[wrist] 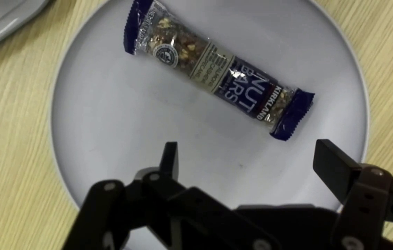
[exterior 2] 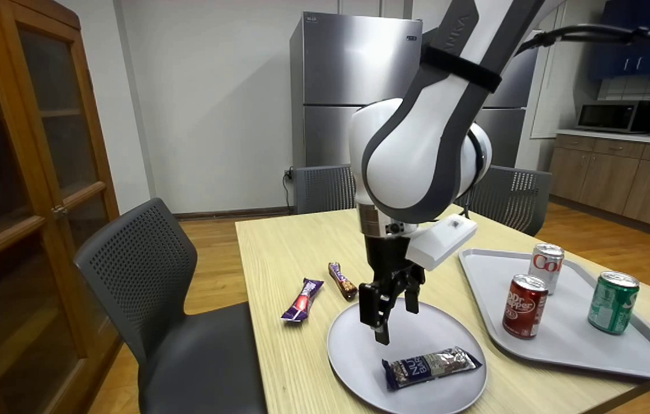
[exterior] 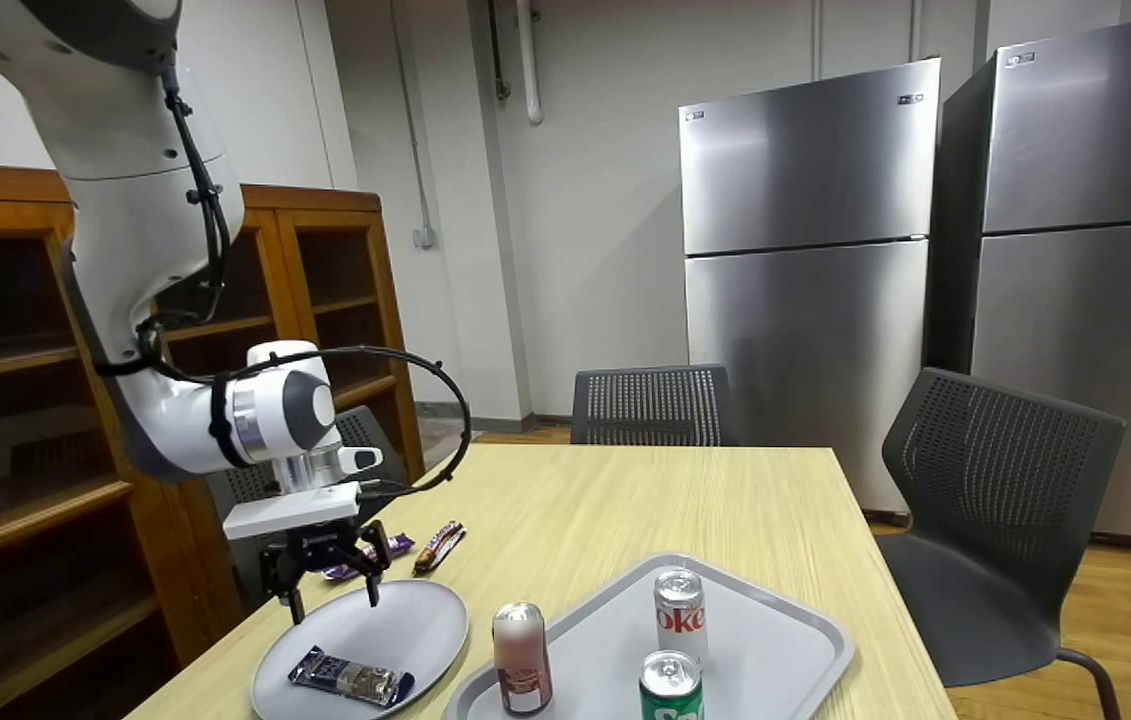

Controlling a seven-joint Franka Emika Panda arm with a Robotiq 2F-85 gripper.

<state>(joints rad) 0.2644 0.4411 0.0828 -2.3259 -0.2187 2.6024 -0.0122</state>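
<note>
Nut bar is supported flat by the plate — presumably so placed to be kept off the desk. Claw is held spread above, nothing gripped.

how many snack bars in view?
3: the nut bar on the plate; the purple bar and the purple-brown bar on the table beside it. All three show in both exterior views.
</note>
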